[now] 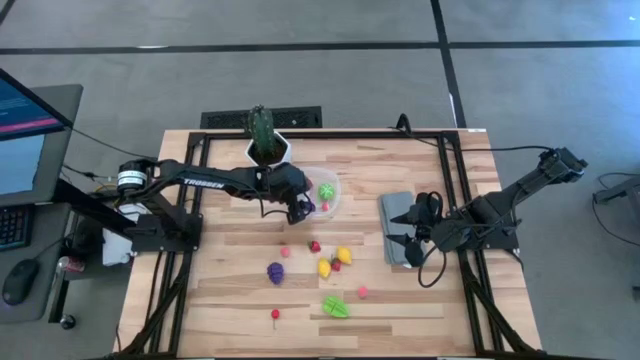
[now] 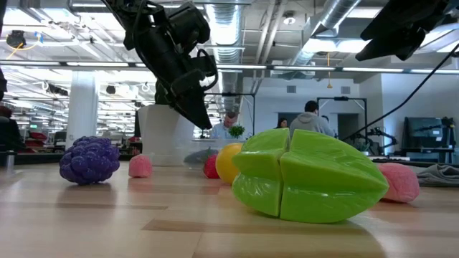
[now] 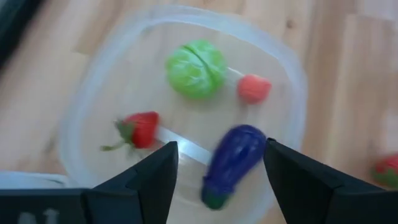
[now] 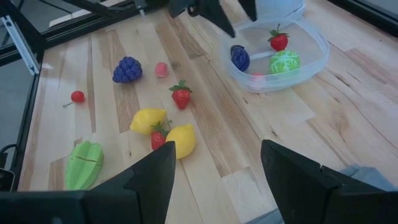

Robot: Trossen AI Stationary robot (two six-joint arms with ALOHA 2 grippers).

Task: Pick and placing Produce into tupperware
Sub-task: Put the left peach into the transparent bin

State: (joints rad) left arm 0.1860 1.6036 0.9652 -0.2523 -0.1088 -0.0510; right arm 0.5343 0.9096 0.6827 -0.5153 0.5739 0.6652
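The clear round tupperware stands at the table's far middle. In it lie a green cabbage, a strawberry, a small red piece and a purple eggplant. My left gripper hovers open just above the container's near side, one finger on either side of the eggplant and clear of it. More produce lies loose on the wood: purple grapes, two strawberries, two yellow fruits and a green star fruit. My right gripper waits open at the right.
A cactus in a white pot stands just behind the tupperware, beside my left arm. A grey folded cloth lies under my right gripper. A cherry and a pink piece lie toward the near edge. People are in the room beyond.
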